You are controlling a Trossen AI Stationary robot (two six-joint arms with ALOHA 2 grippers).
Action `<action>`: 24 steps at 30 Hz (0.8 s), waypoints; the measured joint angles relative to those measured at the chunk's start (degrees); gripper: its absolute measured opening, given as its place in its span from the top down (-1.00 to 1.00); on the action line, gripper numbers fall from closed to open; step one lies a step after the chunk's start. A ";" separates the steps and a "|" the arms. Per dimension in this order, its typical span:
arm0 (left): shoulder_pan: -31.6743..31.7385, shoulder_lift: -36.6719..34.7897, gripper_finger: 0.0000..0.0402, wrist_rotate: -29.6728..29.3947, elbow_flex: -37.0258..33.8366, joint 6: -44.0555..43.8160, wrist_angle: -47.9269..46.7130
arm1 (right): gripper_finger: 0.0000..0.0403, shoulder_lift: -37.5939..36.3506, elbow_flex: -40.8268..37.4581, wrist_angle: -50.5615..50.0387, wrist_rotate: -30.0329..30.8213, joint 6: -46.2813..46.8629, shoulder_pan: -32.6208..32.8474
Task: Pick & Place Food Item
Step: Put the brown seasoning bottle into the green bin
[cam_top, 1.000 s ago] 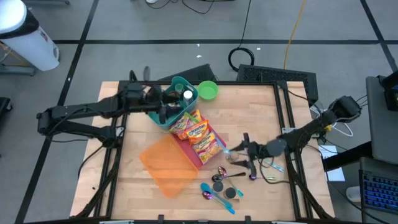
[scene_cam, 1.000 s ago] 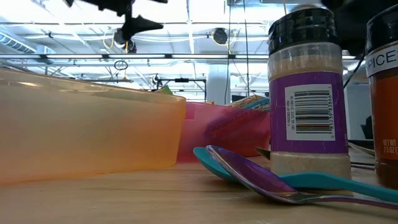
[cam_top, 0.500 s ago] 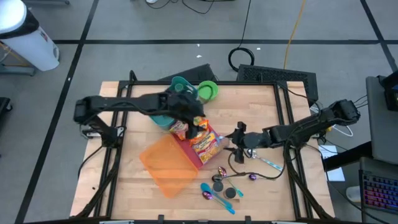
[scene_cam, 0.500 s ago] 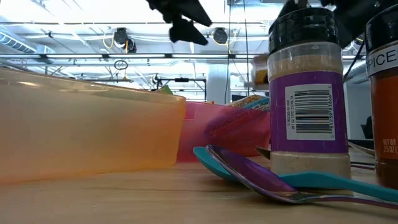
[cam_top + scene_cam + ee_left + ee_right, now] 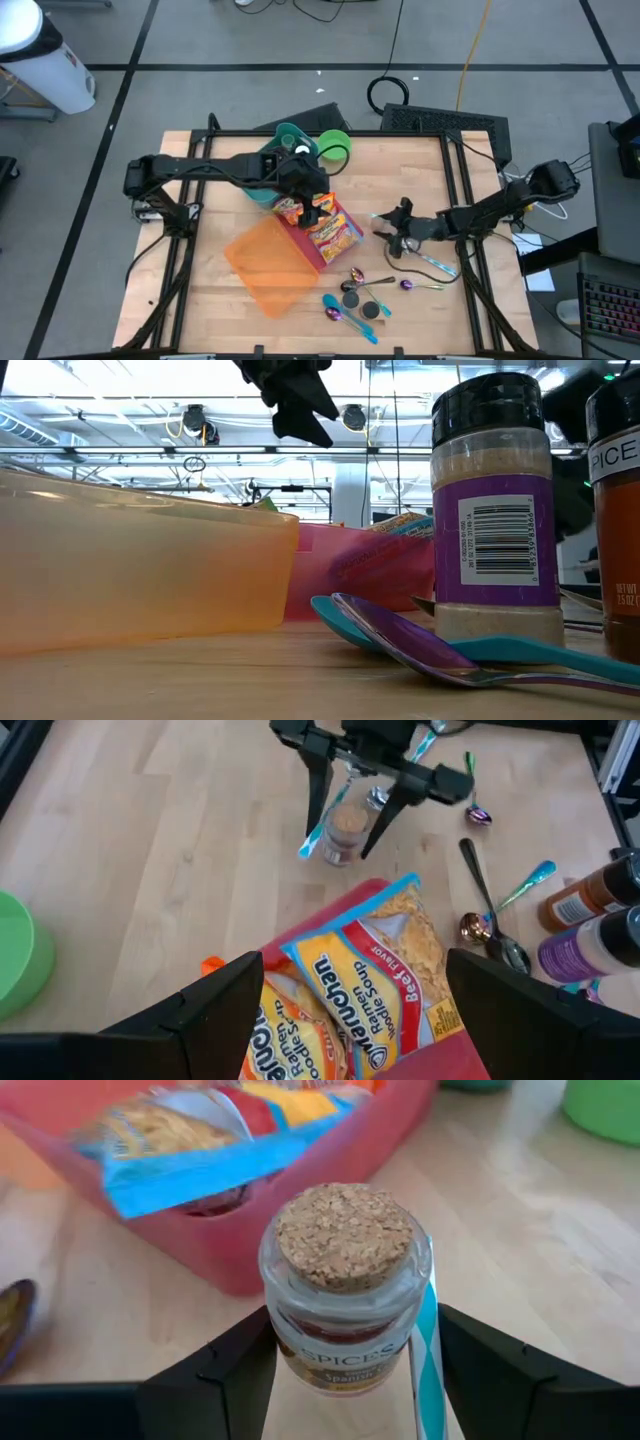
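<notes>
yellow ramen packets lie unpicked in the pink bin beneath the spread-fingered, empty left gripper, while the right gripper straddles a corked spice jar, grip unclear.

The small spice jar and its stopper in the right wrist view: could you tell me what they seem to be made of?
The spice jar looks like clear, glossy glass, though clear plastic is possible: its contents show through and its shoulder catches highlights. The stopper looks like natural cork: tan, matte and speckled with grain.
</notes>
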 joint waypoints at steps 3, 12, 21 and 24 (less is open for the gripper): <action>0.00 0.00 -0.61 0.00 0.00 -0.06 -0.39 | -0.12 -0.04 -5.78 9.45 0.21 -1.27 0.09; 0.00 0.00 -0.61 -0.04 0.00 -0.83 -0.26 | -0.13 0.04 -12.04 12.56 0.99 1.83 0.07; 0.00 0.00 -0.61 -0.12 -0.03 -1.70 0.06 | -0.20 -0.06 -12.11 6.43 -4.92 3.02 0.04; 0.00 0.00 -0.61 -0.17 -0.03 -1.95 0.05 | -0.21 -0.16 -12.11 3.46 -5.87 4.64 -0.02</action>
